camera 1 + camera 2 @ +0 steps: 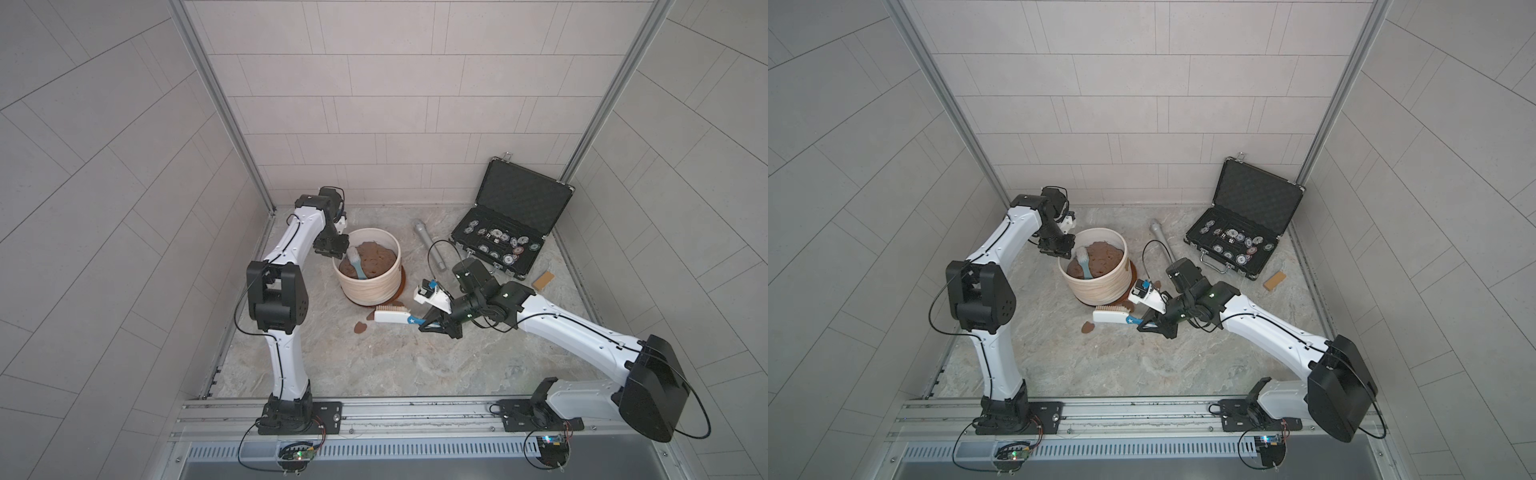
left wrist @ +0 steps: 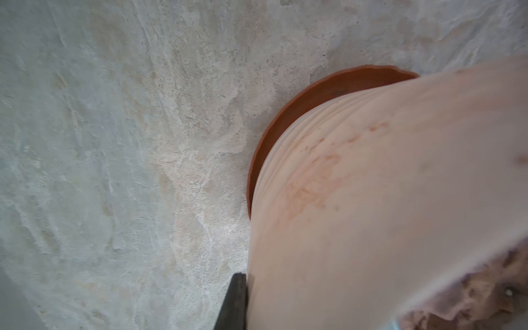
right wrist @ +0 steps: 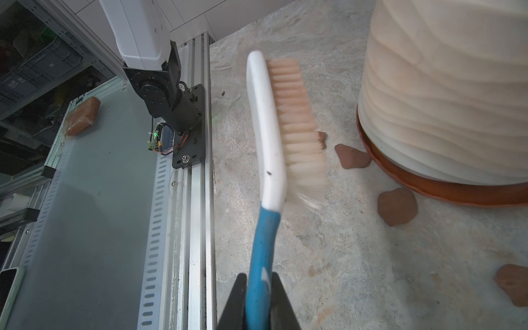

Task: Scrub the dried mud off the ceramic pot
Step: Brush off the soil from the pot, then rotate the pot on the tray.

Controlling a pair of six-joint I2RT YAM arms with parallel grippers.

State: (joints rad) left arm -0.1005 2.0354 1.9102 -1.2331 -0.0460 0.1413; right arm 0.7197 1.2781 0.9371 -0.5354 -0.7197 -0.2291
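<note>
**Pot scrub: flakes by the saucer, brush alongside**

We've got a case (image 1: pixel 511 224), grey tube (image 1: pixel 430 245) and tan block (image 1: pixel 543 281) well off to the right. Mud (image 3: pixel 396 206) flakes lie between brush (image 1: pixel 390 316) and saucer (image 1: pixel 402 282). The pot (image 1: pixel 370 286) stands upright on the saucer, mouth up. Left gripper (image 1: pixel 333 255) is pinched on its rim. Right gripper (image 1: pixel 428 325) is clamped on the brush handle. The brush runs sideways, bristles facing the pot, not touching.

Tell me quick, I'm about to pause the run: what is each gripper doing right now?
Left gripper: closed on the rim of the ceramic pot.
Right gripper: closed on the blue handle of the scrub brush.
</note>
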